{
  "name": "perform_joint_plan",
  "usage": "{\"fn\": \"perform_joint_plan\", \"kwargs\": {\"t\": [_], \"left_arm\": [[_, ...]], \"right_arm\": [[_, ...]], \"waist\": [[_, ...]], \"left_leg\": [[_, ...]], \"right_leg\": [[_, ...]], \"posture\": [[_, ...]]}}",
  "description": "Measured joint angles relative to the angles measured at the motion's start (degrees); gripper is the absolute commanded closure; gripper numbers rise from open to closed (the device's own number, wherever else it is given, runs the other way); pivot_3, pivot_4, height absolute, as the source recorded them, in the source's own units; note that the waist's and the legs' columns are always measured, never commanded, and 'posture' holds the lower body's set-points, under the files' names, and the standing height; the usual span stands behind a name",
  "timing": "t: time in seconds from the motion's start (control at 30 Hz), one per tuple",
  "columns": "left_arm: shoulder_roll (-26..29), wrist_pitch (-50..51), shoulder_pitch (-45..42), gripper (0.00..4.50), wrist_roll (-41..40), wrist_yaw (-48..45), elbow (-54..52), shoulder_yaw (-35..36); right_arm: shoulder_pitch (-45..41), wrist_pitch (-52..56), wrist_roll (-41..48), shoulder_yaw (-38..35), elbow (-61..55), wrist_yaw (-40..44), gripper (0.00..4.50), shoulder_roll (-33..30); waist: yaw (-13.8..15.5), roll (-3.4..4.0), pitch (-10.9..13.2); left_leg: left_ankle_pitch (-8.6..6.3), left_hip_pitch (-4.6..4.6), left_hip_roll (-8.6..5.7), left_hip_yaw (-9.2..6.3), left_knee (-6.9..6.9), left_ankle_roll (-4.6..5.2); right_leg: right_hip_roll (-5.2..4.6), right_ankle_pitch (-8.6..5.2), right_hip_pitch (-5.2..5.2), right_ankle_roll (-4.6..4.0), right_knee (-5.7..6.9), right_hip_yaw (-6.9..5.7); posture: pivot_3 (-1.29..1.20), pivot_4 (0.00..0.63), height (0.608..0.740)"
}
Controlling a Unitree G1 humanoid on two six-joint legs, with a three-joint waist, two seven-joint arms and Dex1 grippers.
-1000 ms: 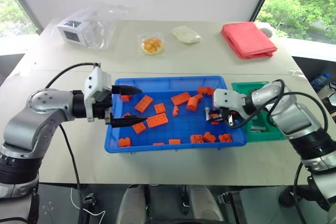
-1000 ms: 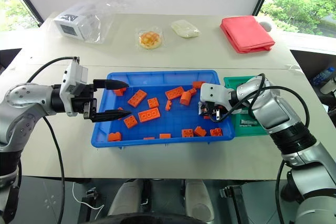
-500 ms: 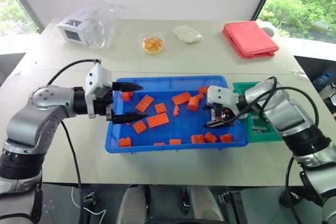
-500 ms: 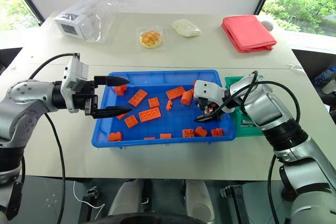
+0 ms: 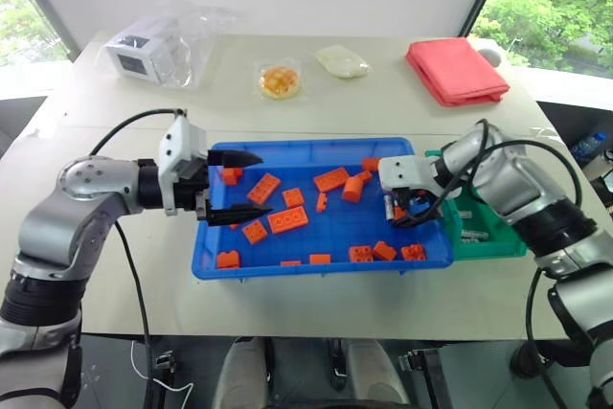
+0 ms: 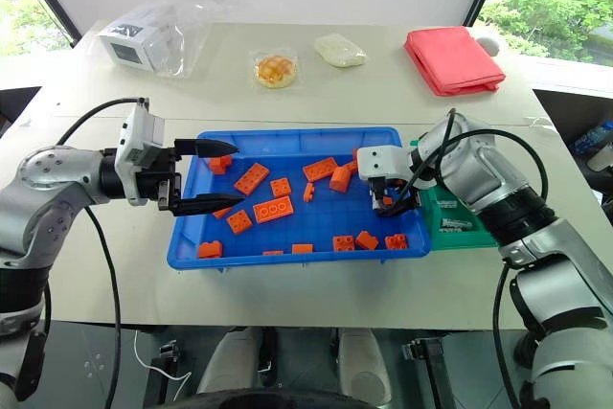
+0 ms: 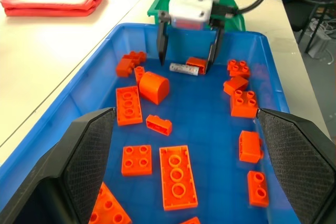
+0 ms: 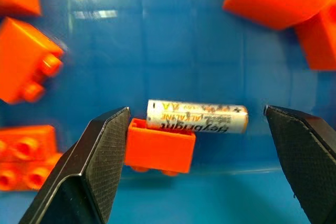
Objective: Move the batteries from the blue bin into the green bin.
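Observation:
One battery (image 8: 197, 117), silver with printed lettering, lies on the floor of the blue bin (image 5: 316, 272) at its right end, touching a small orange brick (image 8: 160, 148). My right gripper (image 8: 195, 111) points down over it, open, one finger on either side; the left wrist view shows this gripper (image 7: 185, 65) straddling the battery (image 7: 184, 68). The green bin (image 5: 490, 246) stands against the blue bin's right end, with batteries (image 6: 452, 225) lying in it. At the blue bin's left end my left gripper (image 5: 261, 185) hovers level, open and empty.
Several orange bricks (image 5: 285, 220) are scattered across the blue bin. At the table's far side lie a red folded cloth (image 5: 455, 69), a white packet (image 5: 340, 62), a wrapped pastry (image 5: 278, 80) and a white box in a clear bag (image 5: 144, 50).
My right gripper has gone from nearly shut to open and has tipped more steeply downward over the battery. The left arm has kept still.

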Motion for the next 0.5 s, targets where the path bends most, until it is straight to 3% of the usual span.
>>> {"fn": "perform_joint_plan", "kwargs": {"t": [0.13,0.23,0.3,0.5], "left_arm": [[0.00,-0.26,0.26,0.00,0.01,0.04,-0.05,0.02],[0.00,-0.51,0.68,0.00,0.01,0.37,-0.15,0.05],[0.00,-0.53,1.16,0.00,0.00,0.57,-0.27,0.08],[0.00,-0.59,1.53,0.00,0.00,0.57,-0.38,0.09]], "right_arm": [[-1.58,-2.15,-2.16,0.42,2.71,0.91,0.30,1.32],[-1.75,-2.47,-2.48,0.40,3.58,2.15,1.19,1.58],[-1.74,-1.42,-2.30,0.25,3.50,2.99,2.20,2.39],[-0.46,3.80,-0.71,-1.36,1.43,4.06,2.27,3.17]], "waist": [[-0.02,0.00,0.00],[-0.02,0.00,0.00],[-0.01,-0.01,0.00],[0.02,0.00,0.00]], "left_leg": [[0.00,0.00,0.00,0.00,0.01,0.00],[0.00,0.00,0.00,0.00,0.01,0.00],[0.00,0.01,0.00,0.00,0.01,0.00],[0.00,0.01,0.00,0.00,0.01,0.00]], "right_leg": [[0.00,0.03,0.01,0.04,0.00,0.00],[0.00,0.03,0.02,0.04,0.00,0.00],[0.00,0.03,0.02,0.05,0.00,0.00],[-0.01,0.03,0.01,0.05,0.02,-0.01]], "posture": [[0.00,0.150,0.734],[0.00,0.150,0.734],[0.00,0.150,0.734],[0.00,0.150,0.734]]}}
